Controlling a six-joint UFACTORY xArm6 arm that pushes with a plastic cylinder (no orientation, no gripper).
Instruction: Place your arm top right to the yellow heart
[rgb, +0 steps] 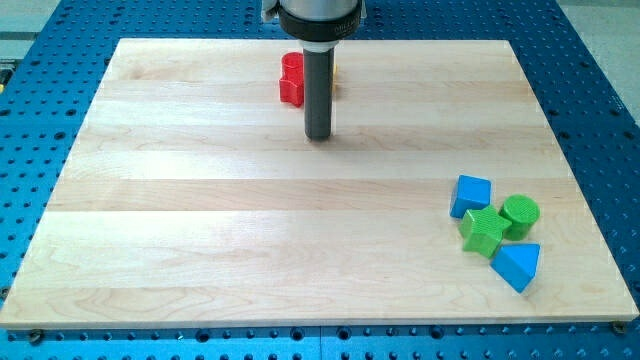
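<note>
Our tip (318, 136) rests just below the red block (291, 80); there are no fingers. The yellow heart (333, 72) barely peeks out behind the rod, so next we judge a move up-right past it.

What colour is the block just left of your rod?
Red, beside my tip; seen in the camera view.

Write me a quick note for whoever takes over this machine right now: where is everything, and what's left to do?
No pincer here: my tip rests on the wooden board near the view's top centre.
A red block sits just above-left of my tip. A sliver of yellow peeks out behind the rod; probably the yellow heart, mostly hidden.
A blue block, green star-like block, green round block and blue triangle cluster at the view's lower right.
Left: move my tip to the heart's top right.
</note>
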